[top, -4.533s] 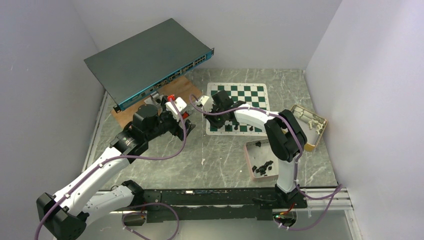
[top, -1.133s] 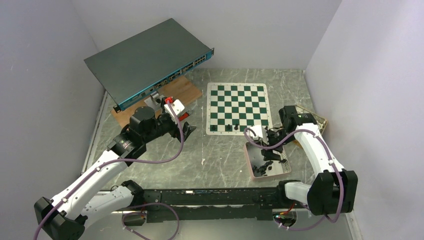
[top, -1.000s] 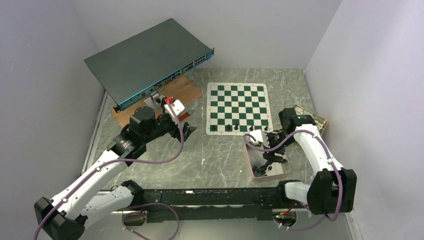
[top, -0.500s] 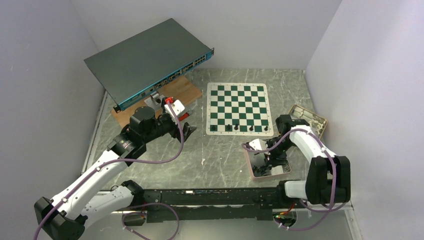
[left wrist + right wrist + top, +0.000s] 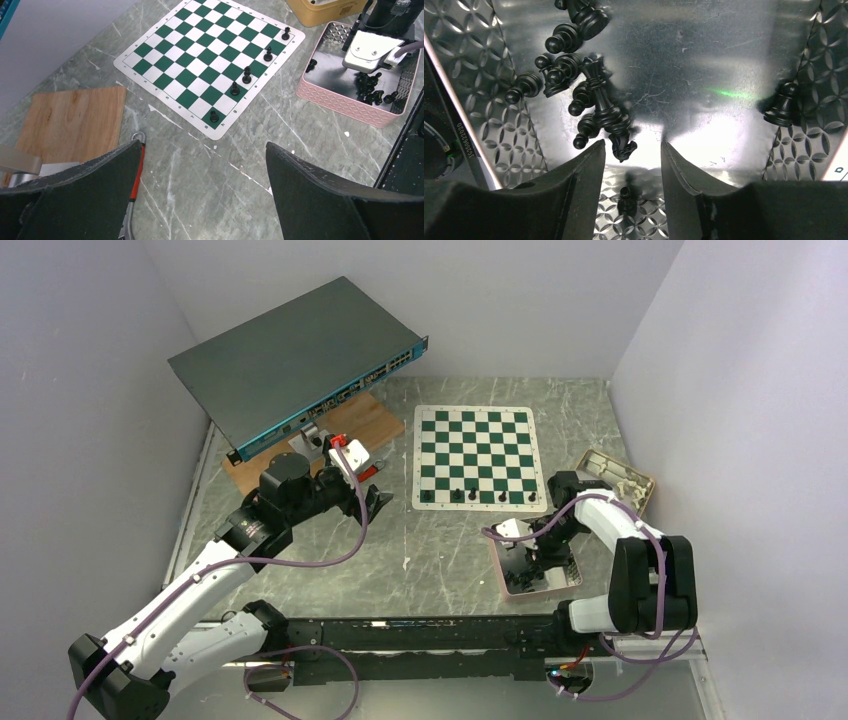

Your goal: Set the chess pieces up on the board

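Grey veined marbling covered the worktop (image 5: 440,560) seen from above, where one green-and-white checked board (image 5: 476,440) carried five black chess pieces (image 5: 474,496) along its near row. From the left wrist, the left fingers (image 5: 90,185) gaped wide over the worktop, empty. From the right wrist, the right fingers (image 5: 579,185) stood partly apart, gripping nothing, above one embossed metal tray (image 5: 804,145) of heaped pieces.

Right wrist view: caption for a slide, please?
Right claw hangs open over the metal tray, above a heap of toppled black chess pieces.

Nothing legible, a small printed code (image 5: 458,140) along a dark strip (image 5: 444,115) (characters too blurred to read)
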Motion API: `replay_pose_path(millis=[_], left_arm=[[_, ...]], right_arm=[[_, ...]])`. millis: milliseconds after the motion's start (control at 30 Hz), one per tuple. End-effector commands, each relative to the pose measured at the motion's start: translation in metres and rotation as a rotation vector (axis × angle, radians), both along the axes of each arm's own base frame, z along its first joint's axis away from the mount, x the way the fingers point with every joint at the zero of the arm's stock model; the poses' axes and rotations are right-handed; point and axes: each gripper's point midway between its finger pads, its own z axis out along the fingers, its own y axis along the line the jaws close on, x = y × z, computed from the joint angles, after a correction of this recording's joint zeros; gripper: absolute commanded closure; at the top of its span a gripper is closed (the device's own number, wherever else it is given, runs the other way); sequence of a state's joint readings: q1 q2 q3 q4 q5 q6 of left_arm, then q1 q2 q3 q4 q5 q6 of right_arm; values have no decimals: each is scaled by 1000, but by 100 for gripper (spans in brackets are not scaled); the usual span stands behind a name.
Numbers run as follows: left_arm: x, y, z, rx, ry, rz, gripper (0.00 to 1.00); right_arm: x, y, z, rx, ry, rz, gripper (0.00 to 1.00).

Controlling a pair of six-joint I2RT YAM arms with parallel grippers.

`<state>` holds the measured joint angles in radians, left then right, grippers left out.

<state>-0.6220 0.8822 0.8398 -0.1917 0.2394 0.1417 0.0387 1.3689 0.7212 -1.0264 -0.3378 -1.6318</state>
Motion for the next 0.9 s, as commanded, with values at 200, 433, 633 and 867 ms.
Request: replay_pose_path(millis=[200, 433, 633, 867], left_arm=[[2, -4, 14, -28, -32, -12, 0], [2, -4, 13, -28, -30, -15, 0], [2, -5, 13, -29, -28, -16, 0], [2, -5, 12, -28, -26, -18, 1]], right_arm=[[13, 13, -1, 72, -23, -18, 67], [27, 15, 2, 80, -63, -68, 81], [39, 16, 5, 85, -98, -113, 86], [46, 18, 12, 95, -106, -170, 90]])
